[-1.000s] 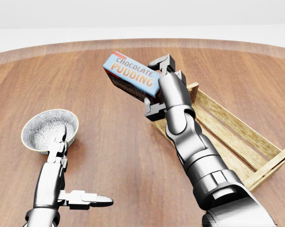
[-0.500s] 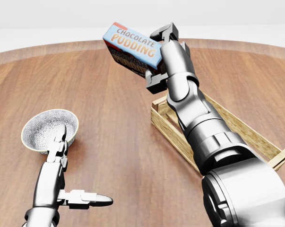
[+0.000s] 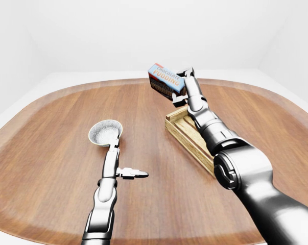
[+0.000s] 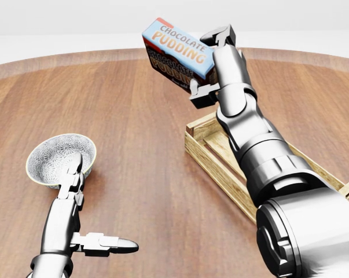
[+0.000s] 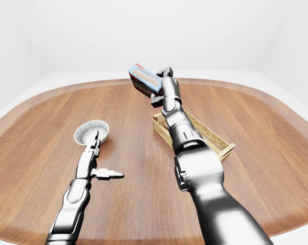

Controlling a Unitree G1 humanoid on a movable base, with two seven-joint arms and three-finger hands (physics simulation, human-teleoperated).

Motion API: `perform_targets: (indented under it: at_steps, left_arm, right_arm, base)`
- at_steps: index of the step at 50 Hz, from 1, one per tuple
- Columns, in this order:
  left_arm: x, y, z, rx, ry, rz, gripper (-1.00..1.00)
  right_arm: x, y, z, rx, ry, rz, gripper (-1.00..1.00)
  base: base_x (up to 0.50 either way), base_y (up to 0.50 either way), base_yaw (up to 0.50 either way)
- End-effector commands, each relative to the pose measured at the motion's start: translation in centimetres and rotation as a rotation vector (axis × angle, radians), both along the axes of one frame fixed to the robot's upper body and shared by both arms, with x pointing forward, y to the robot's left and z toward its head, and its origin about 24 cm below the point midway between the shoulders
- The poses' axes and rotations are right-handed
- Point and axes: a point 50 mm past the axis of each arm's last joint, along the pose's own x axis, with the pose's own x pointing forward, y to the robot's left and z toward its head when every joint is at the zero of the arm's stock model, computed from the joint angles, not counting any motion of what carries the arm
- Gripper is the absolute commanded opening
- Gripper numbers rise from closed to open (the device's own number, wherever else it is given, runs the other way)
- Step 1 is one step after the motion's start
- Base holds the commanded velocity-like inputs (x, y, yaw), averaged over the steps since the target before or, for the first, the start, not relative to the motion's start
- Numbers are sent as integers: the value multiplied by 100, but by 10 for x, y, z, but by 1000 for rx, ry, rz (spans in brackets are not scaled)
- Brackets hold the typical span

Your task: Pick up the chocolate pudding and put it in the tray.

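The chocolate pudding (image 4: pixel 177 54) is a blue box with a dark side. My right hand (image 4: pixel 209 66) is shut on its right end and holds it tilted in the air, above and a little left of the upper-left end of the wooden tray (image 4: pixel 212 160). The tray lies slanted on the brown table, and my right arm hides much of it. My left hand (image 4: pixel 70 191) is open and empty at the lower left, its fingers pointing up over the rim of a bowl.
A white patterned bowl (image 4: pixel 54 155) sits on the table at the left, partly under my left fingertips. The round wooden table (image 3: pixel 51 132) has a raised rim. White walls stand beyond it.
My right hand has lifted the pudding box higher and carried it a little to the right, toward the tray's upper-left end. The left arm and the bowl have not moved.
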Motion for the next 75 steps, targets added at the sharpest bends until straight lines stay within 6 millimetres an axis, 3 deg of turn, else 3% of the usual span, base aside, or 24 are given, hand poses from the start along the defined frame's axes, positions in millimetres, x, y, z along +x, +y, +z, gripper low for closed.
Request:
perform_targets:
  at_steps: [1, 20, 53, 75]
  left_arm:
    - [-1, 1, 2, -102, 1, -25, 100]
    - [0, 2, 2, -102, 4, -28, 100]
    - [0, 2, 2, -105, 6, -27, 100]
    - [0, 2, 3, -104, 4, -23, 100]
  right_arm:
    - [0, -16, -3, 92, -2, -55, -100]
    - [-2, -34, -12, 74, 18, -96, -100]
    - [-13, -74, -50, 60, 100, -213, -100]
    - [-21, -90, -70, 85, 145, -265, -100]
  base:
    - [0, 0, 0]
    - [0, 0, 0]
    - [0, 0, 0]
    - [0, 0, 0]
